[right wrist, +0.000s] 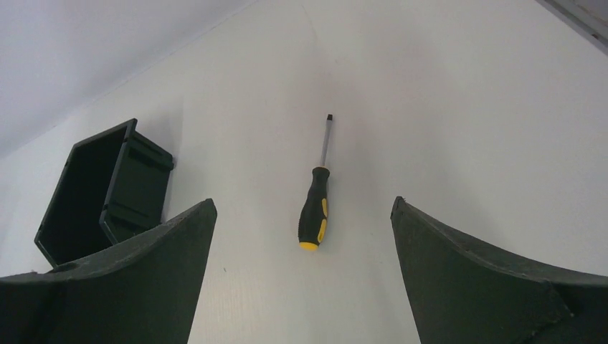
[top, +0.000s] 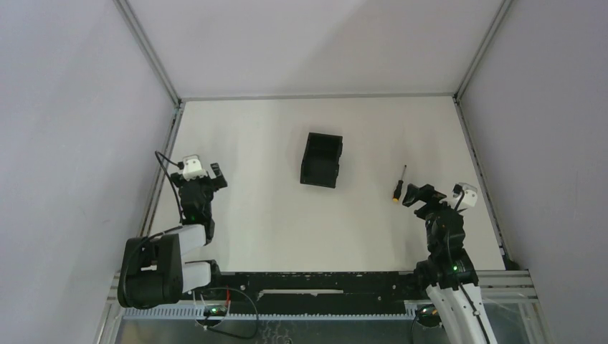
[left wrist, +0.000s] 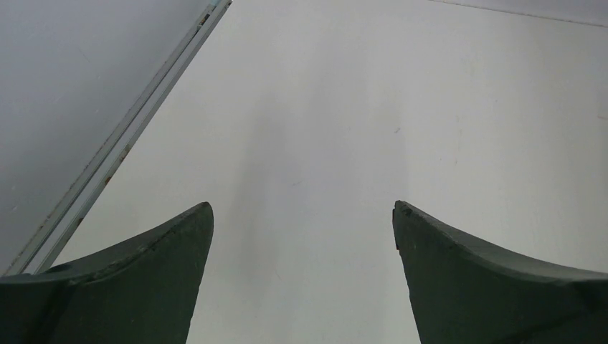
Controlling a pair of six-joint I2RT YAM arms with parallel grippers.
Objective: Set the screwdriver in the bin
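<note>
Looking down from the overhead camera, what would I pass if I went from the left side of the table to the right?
left fingers → bin → screwdriver → right fingers

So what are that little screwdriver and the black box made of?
The screwdriver looks like a thin grey metal shaft in a black handle, plastic or rubber, with a yellow-orange inlay and end cap. The bin seems to be matte black moulded plastic: ribbed outer wall, even dull colour.
</note>
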